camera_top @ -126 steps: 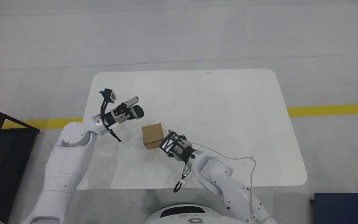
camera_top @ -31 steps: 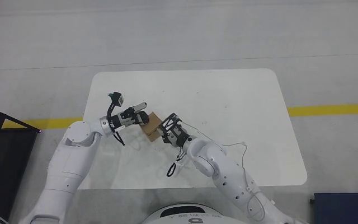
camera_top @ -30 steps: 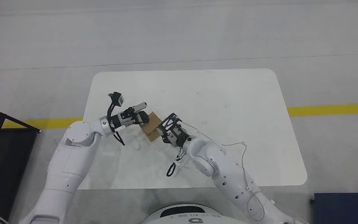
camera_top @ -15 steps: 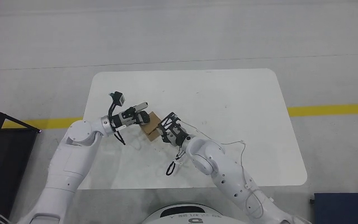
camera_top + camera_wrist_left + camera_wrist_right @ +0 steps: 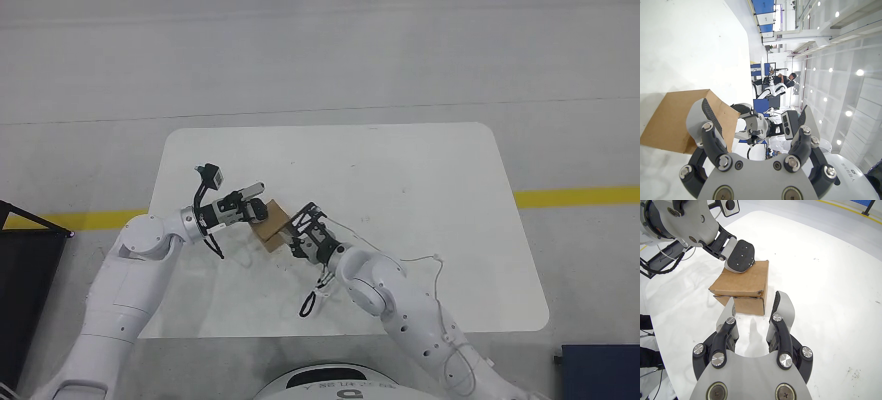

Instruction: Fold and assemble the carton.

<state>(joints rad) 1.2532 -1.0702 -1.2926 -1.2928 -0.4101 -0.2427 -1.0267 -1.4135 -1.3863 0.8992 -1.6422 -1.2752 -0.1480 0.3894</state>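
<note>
A white surface [image 5: 420, 200] with rounded corners is seen standing on a grey floor [image 5: 320, 60] that is crossed by a yellow line [image 5: 580, 197]. One brown carton [image 5: 270, 230] is set directly on the surface, in the half nearer the robot and toward its left side, well apart from every edge. The carton's top is folded shut, and a ragged seam is shown along one side. A few small dark specks [image 5: 816, 259], perhaps scuffs, are scattered over the bare white top.
</note>
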